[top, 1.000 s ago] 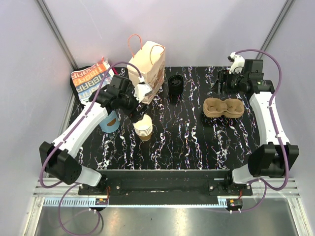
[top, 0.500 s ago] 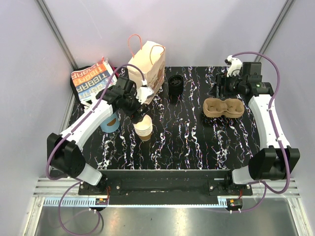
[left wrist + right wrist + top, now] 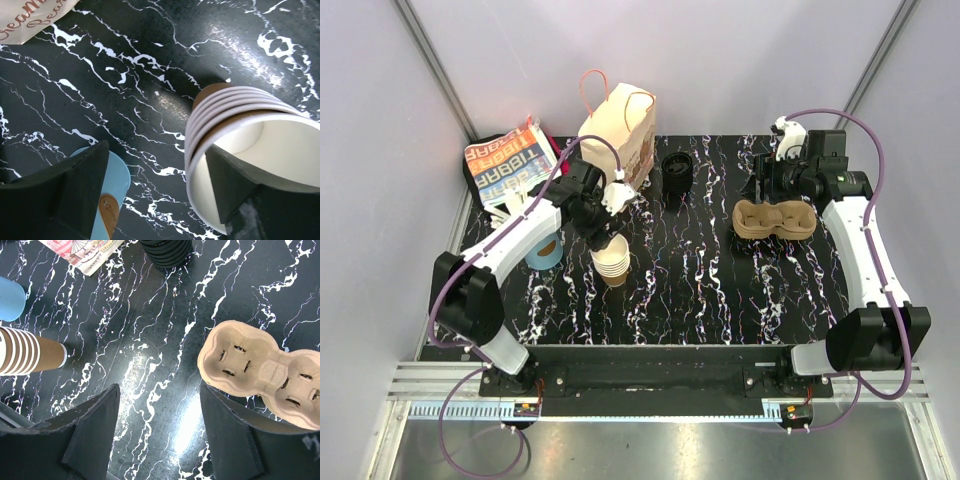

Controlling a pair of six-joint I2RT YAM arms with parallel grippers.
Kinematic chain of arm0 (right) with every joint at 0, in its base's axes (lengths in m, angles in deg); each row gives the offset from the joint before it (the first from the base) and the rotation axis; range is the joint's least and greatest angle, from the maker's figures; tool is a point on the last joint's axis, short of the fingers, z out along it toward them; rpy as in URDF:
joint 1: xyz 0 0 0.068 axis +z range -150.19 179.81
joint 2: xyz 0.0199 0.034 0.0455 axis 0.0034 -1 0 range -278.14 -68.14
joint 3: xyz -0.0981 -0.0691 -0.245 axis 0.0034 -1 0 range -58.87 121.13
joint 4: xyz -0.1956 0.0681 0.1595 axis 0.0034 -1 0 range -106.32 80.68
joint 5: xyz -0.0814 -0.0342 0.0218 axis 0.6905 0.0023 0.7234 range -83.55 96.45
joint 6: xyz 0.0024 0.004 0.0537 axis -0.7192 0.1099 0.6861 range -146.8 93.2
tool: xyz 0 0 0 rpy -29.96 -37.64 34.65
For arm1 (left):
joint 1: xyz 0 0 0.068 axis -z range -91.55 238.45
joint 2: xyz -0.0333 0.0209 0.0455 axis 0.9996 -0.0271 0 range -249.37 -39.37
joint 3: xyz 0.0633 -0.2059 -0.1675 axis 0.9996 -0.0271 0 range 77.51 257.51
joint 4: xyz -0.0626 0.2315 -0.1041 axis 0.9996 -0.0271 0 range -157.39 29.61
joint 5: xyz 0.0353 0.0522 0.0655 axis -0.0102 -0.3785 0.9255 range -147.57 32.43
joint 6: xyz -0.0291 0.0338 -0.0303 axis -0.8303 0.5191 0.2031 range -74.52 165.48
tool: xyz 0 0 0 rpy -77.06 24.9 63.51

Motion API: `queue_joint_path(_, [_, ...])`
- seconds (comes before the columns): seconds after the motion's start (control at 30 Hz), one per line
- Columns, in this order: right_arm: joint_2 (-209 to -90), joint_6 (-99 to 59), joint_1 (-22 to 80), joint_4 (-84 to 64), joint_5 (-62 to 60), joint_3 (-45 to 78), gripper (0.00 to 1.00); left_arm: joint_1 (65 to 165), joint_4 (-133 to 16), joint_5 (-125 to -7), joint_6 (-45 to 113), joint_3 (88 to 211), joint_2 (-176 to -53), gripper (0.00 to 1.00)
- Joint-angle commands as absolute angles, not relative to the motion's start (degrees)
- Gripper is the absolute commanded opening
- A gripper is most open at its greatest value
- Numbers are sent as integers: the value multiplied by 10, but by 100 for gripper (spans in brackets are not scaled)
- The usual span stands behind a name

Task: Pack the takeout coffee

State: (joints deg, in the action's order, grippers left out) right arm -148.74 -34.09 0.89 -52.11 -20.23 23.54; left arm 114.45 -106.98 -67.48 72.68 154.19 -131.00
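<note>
No lidded coffee shows in any view, so the thing to pack can't be placed yet. What's on the table are its parts. The cup stack (image 3: 612, 258) stands mouth-up just in front of the bag (image 3: 620, 135). The lids (image 3: 677, 172) are piled just right of the bag, and the tray (image 3: 260, 365) lies well to the bag's right with both holes bare.

The left gripper (image 3: 157, 160) is right over the stack, jaws spread wide and gripping nothing. One finger (image 3: 235, 190) hangs over the top cup's mouth and the other over the blue cup (image 3: 114, 192) beside it, so the stack's near rim sits in the gap. Contact? Can't tell from here.

The right gripper (image 3: 160, 390), also wide and empty-handed, hovers at the tray end nearest the bag.

My read is that the left arm is far closer to the cups. Its line runs at a slant to the stack's upright axis, one finger inside the wall and one outside.
</note>
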Motion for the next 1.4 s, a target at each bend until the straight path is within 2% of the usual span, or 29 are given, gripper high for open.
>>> queue_joint_path(0.0, [-1463,-347,10,-507,-210,234,72,1148,-1042,-644,733,1542,-1320,77])
queue_joint_path(0.1, [-1462,-347,11,-505,-209,231,72,1148,-1041,-648,734,1541,-1324,69])
queue_joint_path(0.13, [-1461,-347,11,-505,-209,231,72,1148,-1041,-651,734,1539,-1324,65])
queue_joint_path(0.17, [-1461,-347,10,-504,-208,230,72,1148,-1042,-656,736,1538,-1325,55])
queue_joint_path(0.3, [-1460,-347,11,-502,-208,230,72,1148,-1043,-664,738,1537,-1324,40])
queue_joint_path(0.37, [-1460,-347,11,-501,-208,229,72,1148,-1046,-667,738,1537,-1323,39])
queue_joint_path(0.63, [-1457,-345,10,-498,-207,229,72,1148,-1044,-640,735,1541,-1319,23])
queue_joint_path(0.83, [-1456,-344,10,-497,-208,227,72,1138,-1026,-588,730,1546,-1324,22])
queue_joint_path(1.37, [-1458,-342,11,-492,-209,229,72,1028,-1026,-578,723,1662,-1417,25])
